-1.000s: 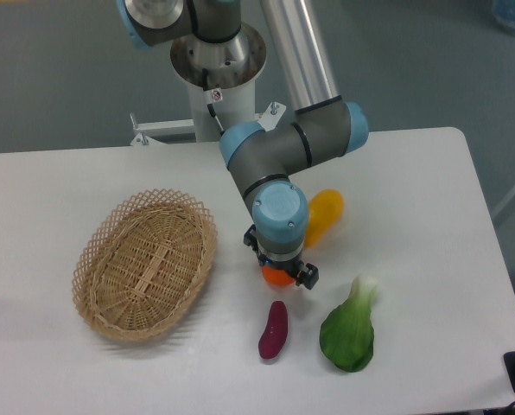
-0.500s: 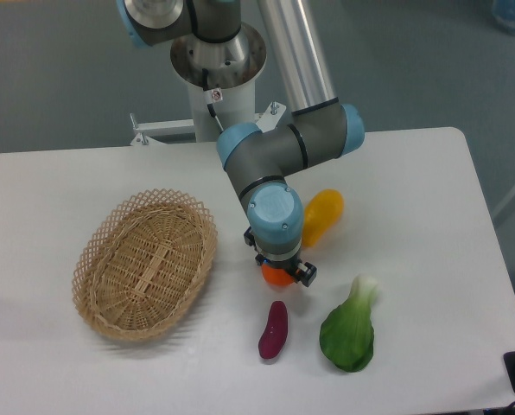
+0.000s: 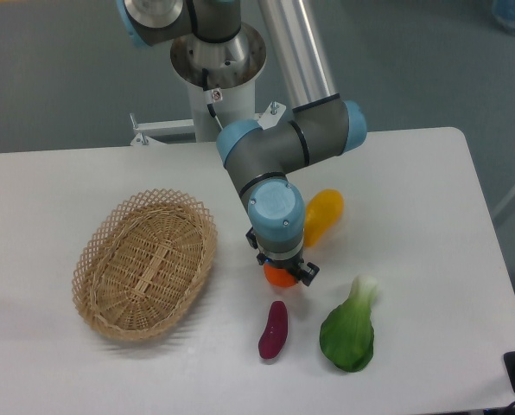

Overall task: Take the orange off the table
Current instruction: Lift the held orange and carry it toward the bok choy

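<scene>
We see the orange (image 3: 280, 277) on the desk (image 3: 413, 173) under our claw (image 3: 281, 275), whose spread we cannot tell. At its 9 o'clock, the wicker basket (image 3: 145, 264) holds nothing.

Purple eggplant (image 3: 273, 330) and greens (image 3: 348, 331) perhaps near claw (image 3: 281, 273)

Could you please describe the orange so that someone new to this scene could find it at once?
Start at the wicker basket on the white table and look right to the gripper. The orange sits directly beneath it, mostly hidden. It is small, round and bright orange, unlike the longer yellow fruit behind.
</scene>
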